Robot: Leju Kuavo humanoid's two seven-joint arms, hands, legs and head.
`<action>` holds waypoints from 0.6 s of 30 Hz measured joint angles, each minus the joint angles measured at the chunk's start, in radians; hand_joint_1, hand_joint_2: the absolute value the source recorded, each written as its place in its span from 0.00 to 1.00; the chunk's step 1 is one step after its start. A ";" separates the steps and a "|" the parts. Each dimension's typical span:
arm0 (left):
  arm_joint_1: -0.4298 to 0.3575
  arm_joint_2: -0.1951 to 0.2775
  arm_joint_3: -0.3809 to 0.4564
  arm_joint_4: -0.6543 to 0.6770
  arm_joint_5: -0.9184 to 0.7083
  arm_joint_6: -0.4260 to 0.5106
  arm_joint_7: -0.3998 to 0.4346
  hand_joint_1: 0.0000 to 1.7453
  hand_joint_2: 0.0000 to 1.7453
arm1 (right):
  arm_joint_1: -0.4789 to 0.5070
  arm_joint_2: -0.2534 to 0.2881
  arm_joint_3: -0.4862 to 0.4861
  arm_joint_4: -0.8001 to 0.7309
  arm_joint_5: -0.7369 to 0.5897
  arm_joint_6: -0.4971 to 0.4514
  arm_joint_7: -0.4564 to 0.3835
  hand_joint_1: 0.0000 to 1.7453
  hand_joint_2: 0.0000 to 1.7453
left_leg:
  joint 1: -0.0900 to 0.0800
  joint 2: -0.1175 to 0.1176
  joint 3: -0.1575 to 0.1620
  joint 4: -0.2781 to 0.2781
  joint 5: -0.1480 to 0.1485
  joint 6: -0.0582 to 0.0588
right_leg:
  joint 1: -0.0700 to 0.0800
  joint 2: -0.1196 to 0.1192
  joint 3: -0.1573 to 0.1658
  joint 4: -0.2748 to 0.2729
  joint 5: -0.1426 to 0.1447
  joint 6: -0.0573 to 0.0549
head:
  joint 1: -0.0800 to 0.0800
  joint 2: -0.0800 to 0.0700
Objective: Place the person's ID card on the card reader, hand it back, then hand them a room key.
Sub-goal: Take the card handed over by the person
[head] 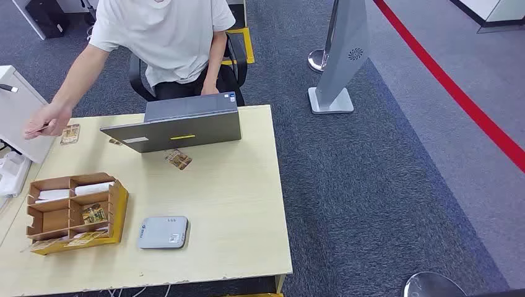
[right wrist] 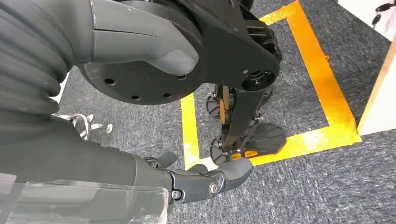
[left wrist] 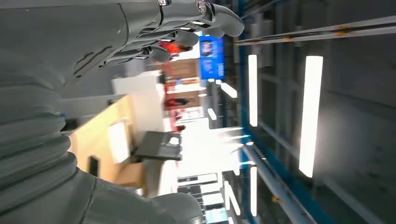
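A person in a white shirt (head: 167,37) sits behind the laptop and reaches one hand (head: 48,119) out over the table's far left corner, pinching a thin card-like thing. The grey card reader (head: 163,232) lies flat near the table's front edge. A cardboard organizer (head: 117,207) to its left holds white and patterned cards in its compartments. My left hand (left wrist: 177,23) is raised with its fingers and thumb wide apart and nothing in it. My right hand (right wrist: 154,172) hangs over the carpet, fingers extended and empty.
A grey laptop (head: 176,127) stands open at the table's far side. Three patterned cards (head: 70,133) (head: 178,159) lie on the wooden table (head: 235,185). A white unit (head: 15,117) borders the table's left. A grey sign stand (head: 337,62) is on the carpet to the right.
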 joint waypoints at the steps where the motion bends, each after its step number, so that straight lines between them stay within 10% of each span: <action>1: 0.003 0.008 -0.004 -0.004 -0.011 0.006 0.000 0.00 1.00 | 0.000 -0.001 0.002 0.000 0.000 0.000 0.001 0.00 1.00 | 0.000 0.000 0.000 0.000 0.000 0.000 | 0.000 0.000 0.000 0.000 0.000 0.000 | 0.000 0.000; 18: 0.043 0.225 -0.181 -0.005 -0.520 0.118 0.099 0.00 1.00 | -0.002 -0.011 0.036 0.005 -0.001 0.005 0.019 0.00 1.00 | 0.000 0.000 0.000 0.000 0.001 0.000 | 0.000 0.000 0.000 0.000 0.001 -0.001 | 0.000 0.000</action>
